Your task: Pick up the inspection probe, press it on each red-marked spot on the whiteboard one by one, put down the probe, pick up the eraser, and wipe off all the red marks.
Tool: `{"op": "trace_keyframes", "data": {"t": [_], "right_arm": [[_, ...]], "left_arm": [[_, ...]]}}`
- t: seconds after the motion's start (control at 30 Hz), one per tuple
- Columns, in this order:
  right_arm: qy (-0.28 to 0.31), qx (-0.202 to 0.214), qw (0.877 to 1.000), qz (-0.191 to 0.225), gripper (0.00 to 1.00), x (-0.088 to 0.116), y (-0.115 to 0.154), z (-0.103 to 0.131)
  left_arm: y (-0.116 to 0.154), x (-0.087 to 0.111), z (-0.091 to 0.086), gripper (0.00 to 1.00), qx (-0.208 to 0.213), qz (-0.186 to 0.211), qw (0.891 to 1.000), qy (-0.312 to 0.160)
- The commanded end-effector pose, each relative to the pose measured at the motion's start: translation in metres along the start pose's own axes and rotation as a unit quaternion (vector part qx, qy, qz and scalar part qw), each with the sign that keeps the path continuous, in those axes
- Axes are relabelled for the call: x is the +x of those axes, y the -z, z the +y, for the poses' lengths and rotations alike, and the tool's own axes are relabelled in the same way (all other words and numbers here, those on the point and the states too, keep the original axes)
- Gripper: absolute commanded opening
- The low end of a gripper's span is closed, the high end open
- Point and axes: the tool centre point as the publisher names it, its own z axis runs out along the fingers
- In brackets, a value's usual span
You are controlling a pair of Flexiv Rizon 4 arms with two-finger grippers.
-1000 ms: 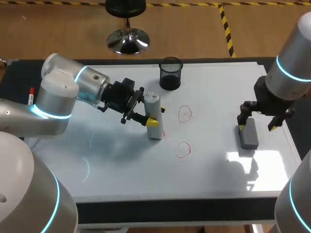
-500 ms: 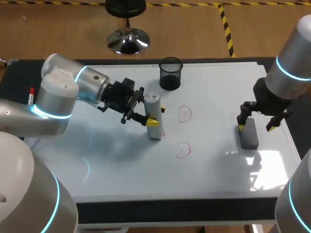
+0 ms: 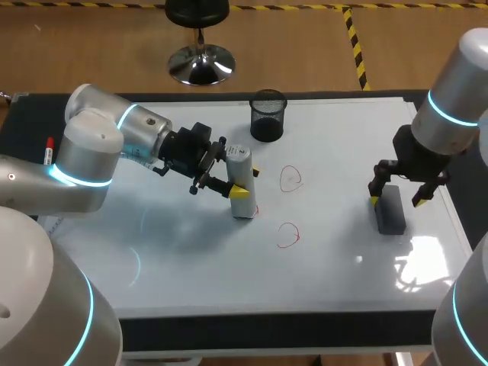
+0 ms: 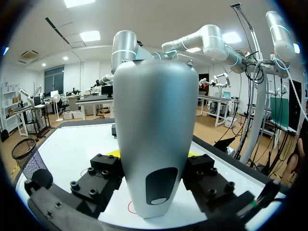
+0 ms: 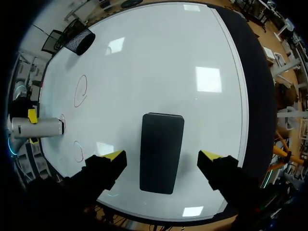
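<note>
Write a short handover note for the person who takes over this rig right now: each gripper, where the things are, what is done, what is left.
left gripper: shut on the probe, which stands upright with its tip on the whiteboard at the first mark.
right gripper: open over the eraser, one finger on each side, not touching it.
second mark and third mark: uncovered, between probe and eraser.
Done: probe picked up and set on one mark. Which marks are already pressed cannot be told.
Left: any remaining presses, put the probe down, grasp the eraser, wipe all three marks.
</note>
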Motion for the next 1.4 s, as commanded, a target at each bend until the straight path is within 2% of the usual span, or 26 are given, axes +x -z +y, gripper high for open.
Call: {"op": "trace_keyframes", "data": {"t": [0.03, 0.57, 0.6, 0.63, 0.67, 0.73, 0.77, 0.8, 1.4], "right_arm": [[-0.001, 0.009, 1.0, -0.003, 1.0, 0.0, -0.007, 0.004], [-0.008, 0.017, 1.0, -0.014, 0.99, 0.002, -0.023, 0.003], [-0.009, 0.017, 1.0, -0.014, 0.82, 0.002, -0.023, 0.002], [-0.009, 0.017, 1.0, -0.014, 0.5, 0.002, -0.024, 0.002], [-0.009, 0.018, 1.0, -0.015, 0.45, 0.002, -0.024, 0.002], [-0.014, 0.02, 1.0, -0.017, 0.4, 0.002, -0.026, 0.002], [-0.015, 0.02, 1.0, -0.017, 0.28, 0.002, -0.026, 0.001], [-0.015, 0.019, 1.0, -0.016, 0.0, 0.002, -0.026, 0.001], [-0.026, 0.012, 0.999, -0.035, 0.0, 0.011, -0.008, -0.002]], "left_arm": [[-0.003, 0.001, 0.016, 0.0, 0.001, 0.001, 1.0, 0.0], [-0.003, 0.001, 0.016, 0.0, 0.001, 0.001, 1.0, 0.0], [-0.003, 0.001, 0.016, 0.0, 0.001, 0.001, 1.0, 0.0], [-0.003, 0.001, 0.016, 0.0, 0.001, 0.001, 1.0, 0.0], [-0.003, 0.001, 0.016, 0.0, 0.001, 0.001, 1.0, 0.0], [-0.003, 0.001, 0.016, 0.0, 0.001, 0.001, 1.0, 0.0], [-0.003, 0.001, 0.016, 0.0, 0.001, 0.001, 1.0, 0.0], [-0.003, 0.001, 0.016, 0.0, 0.001, 0.001, 1.0, 0.0], [-0.003, 0.001, 0.016, 0.0, 0.001, 0.001, 1.0, 0.0]]}}
